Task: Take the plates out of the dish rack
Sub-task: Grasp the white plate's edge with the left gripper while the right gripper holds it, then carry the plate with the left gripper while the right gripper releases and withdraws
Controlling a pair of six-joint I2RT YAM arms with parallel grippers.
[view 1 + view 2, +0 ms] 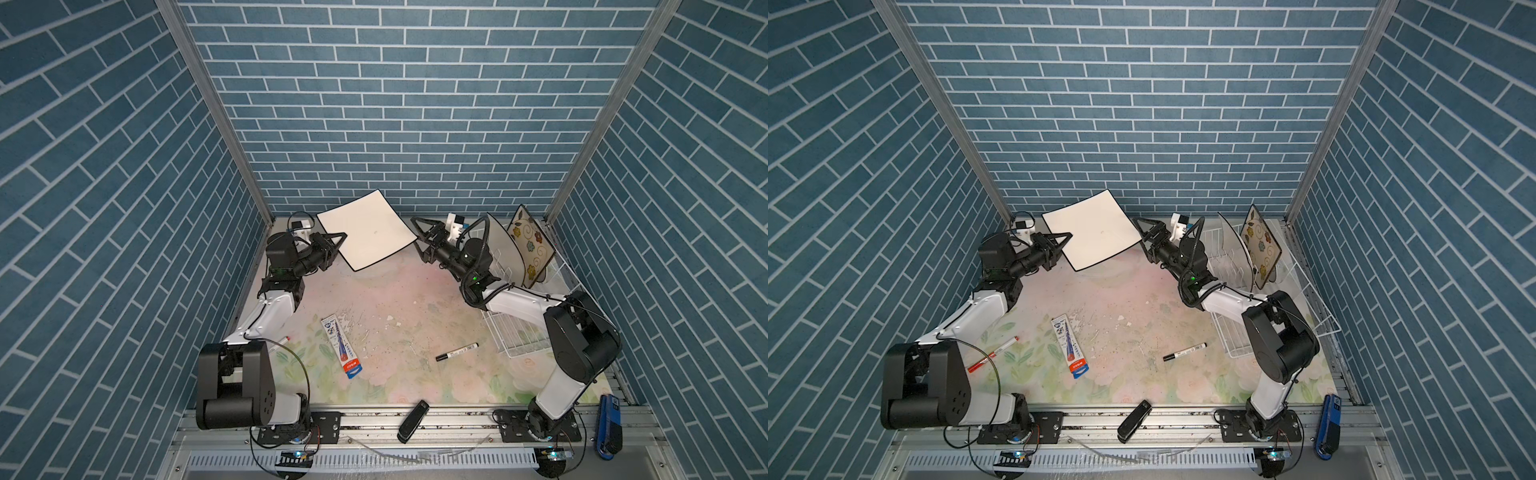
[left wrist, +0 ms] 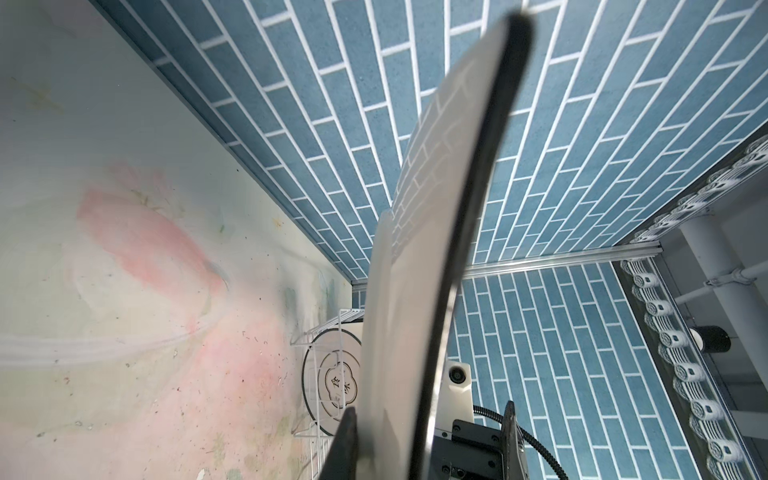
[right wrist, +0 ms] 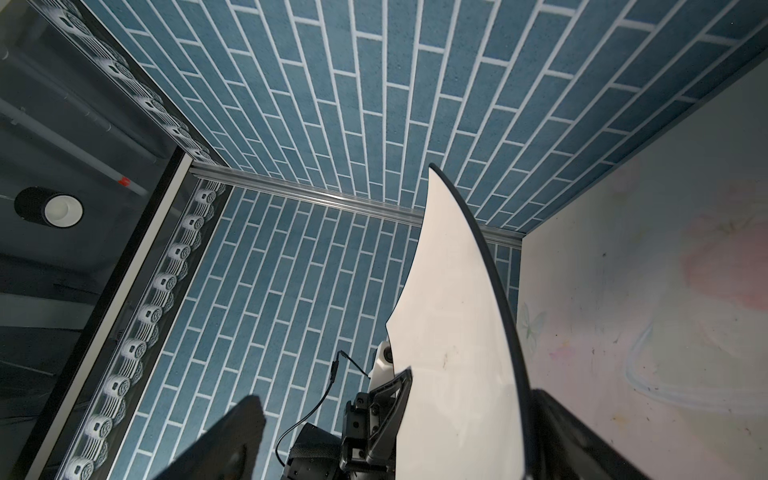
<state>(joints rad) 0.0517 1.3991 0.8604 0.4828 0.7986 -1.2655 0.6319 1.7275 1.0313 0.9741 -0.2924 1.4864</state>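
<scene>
Your left tool [image 1: 337, 245] is clamped on one edge of the white square plate [image 1: 368, 235] and holds it tilted in the air over the back of the bench [image 1: 395, 316], well clear of the dish rack [image 1: 519, 340]. Your right tool [image 1: 417, 239] stands wide apart around the opposite corner, not pinching. The plate looks stiff, slick and breakable, so grip deep on the rim. The round plate [image 1: 505, 249] and the flowered plate [image 1: 532, 245] stand upright in the rack.

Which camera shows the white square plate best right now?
The top camera. In both top views the white square plate shows its whole face and black rim, pinched at one edge by the left gripper. Both wrist views catch it close and nearly edge-on, as a curved sliver.
</scene>
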